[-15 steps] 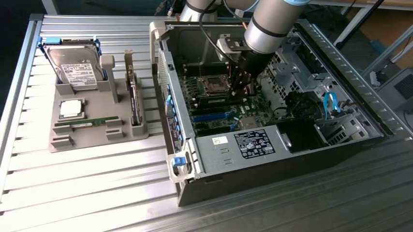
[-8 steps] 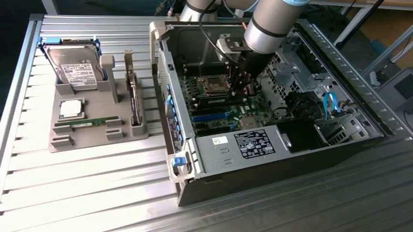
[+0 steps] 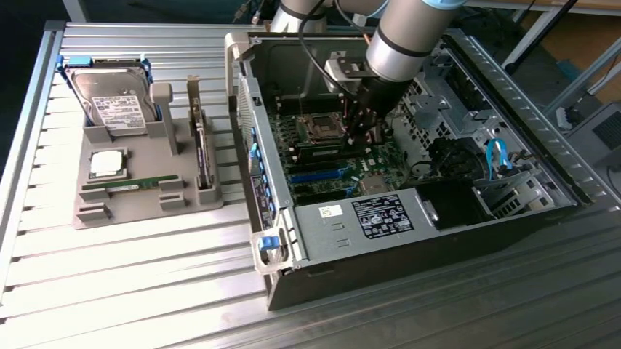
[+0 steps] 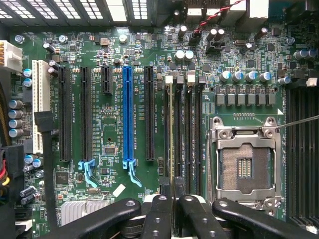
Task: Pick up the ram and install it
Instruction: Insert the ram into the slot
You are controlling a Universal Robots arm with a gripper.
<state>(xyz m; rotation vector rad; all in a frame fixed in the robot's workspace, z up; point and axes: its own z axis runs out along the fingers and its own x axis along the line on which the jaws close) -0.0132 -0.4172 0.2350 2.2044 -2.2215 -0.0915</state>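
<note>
In the wrist view the ram [image 4: 172, 129] shows edge-on as a thin pale strip, standing along the memory slot nearest the black expansion slots on the motherboard [image 4: 109, 114]. My gripper [image 4: 172, 191] is shut on one end of it, with the black fingers [image 4: 158, 214] pressed to either side. How deep the ram sits in the slot I cannot tell. In the exterior view the gripper [image 3: 357, 138] reaches down inside the open computer case [image 3: 408, 218], beside the processor socket [image 3: 321, 129].
The open processor socket [image 4: 244, 164] lies beside the memory slots, and a blue slot [image 4: 128, 114] on the other side. On the exterior view's left, a grey tray [image 3: 145, 203] holds a hard drive [image 3: 115, 102], a silver processor [image 3: 107, 163], a green stick [image 3: 131, 185] and an upright card [image 3: 202, 153].
</note>
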